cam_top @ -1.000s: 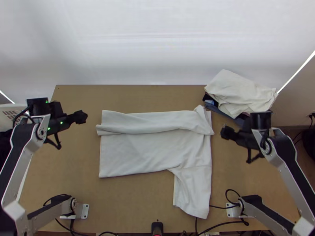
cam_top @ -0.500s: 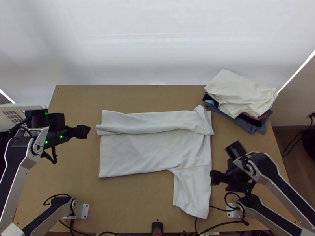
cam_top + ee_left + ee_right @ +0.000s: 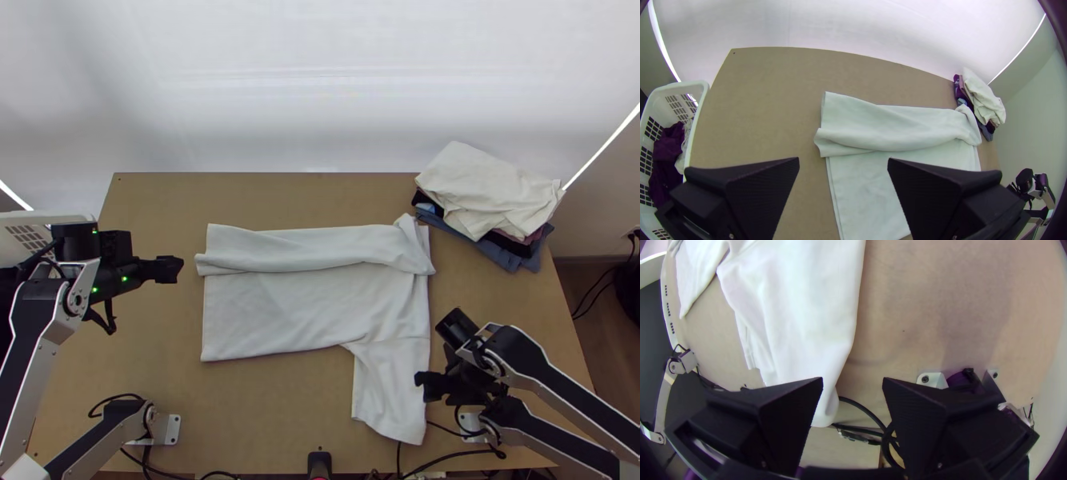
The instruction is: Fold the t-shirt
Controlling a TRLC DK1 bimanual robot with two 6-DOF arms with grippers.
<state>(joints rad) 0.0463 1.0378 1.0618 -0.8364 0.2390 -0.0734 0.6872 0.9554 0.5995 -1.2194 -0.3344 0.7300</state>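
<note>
From the top view, the left tool [image 3: 174, 269] is hovering near the shirt's left end, and the white T-shirt [image 3: 312, 312] is lying to its right on the light wooden surface [image 3: 264, 196]. The shirt's far side is forming a loosely folded band [image 3: 304, 248], running along to the right of that tool, while a sleeve [image 3: 392, 392] is sticking out toward the near edge. And over here the right tool [image 3: 426, 386] is hovering right at that sleeve's outer edge. Well beyond the right tool, a pile of clothes [image 3: 488, 192] is sitting at the far right corner, and a white laundry basket [image 3: 22, 232] is standing left of the left tool.

Now the left wrist view: the left tool [image 3: 843, 166] is staying clear of cloth, its fingers [image 3: 760, 191] spreading wide, released, grasping nothing. The basket is holding dark purple cloth [image 3: 669, 151].

Over to the right wrist view: the right tool [image 3: 852, 389] is gaping too, released and gripping nothing. The sleeve is running behind one finger, its end peeking into the gap, and black cables [image 3: 864, 409] are curling behind that same gap, near a metal bracket [image 3: 931, 379].
</note>
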